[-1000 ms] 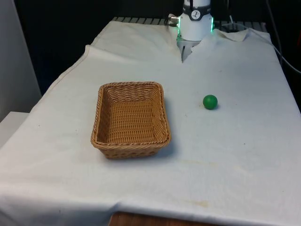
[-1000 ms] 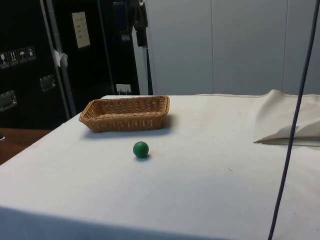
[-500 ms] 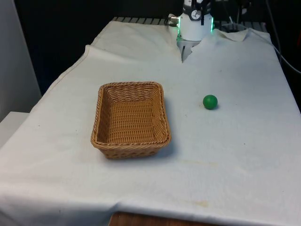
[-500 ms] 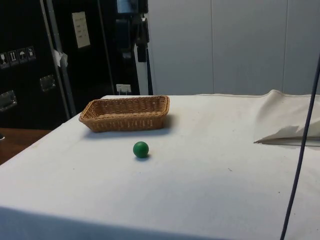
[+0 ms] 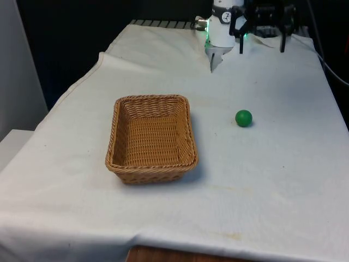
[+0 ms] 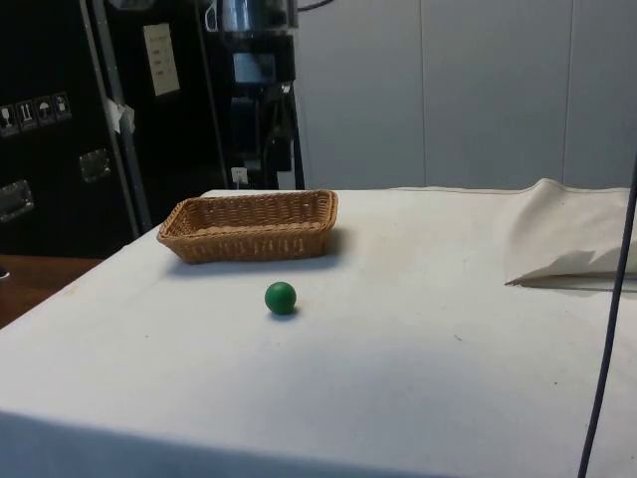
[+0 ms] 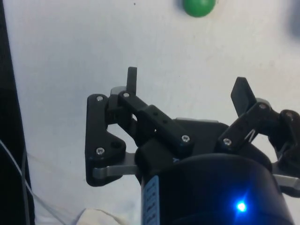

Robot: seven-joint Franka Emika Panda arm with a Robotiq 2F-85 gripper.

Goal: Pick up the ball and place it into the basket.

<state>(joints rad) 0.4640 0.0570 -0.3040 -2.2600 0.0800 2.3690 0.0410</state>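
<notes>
The pincer [image 5: 262, 48] hangs with its fingers spread wide and empty above the counter's [image 5: 283, 164] far edge; the green ball [image 5: 244, 118] lies well apart from it toward mid-counter, beside the basket [image 5: 151, 164].

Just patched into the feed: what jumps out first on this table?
A small green ball lies alone on the white cloth, apart from an empty wicker basket towards the front view's left. The black hand hangs open at the table's far end, well short of the ball.
</notes>
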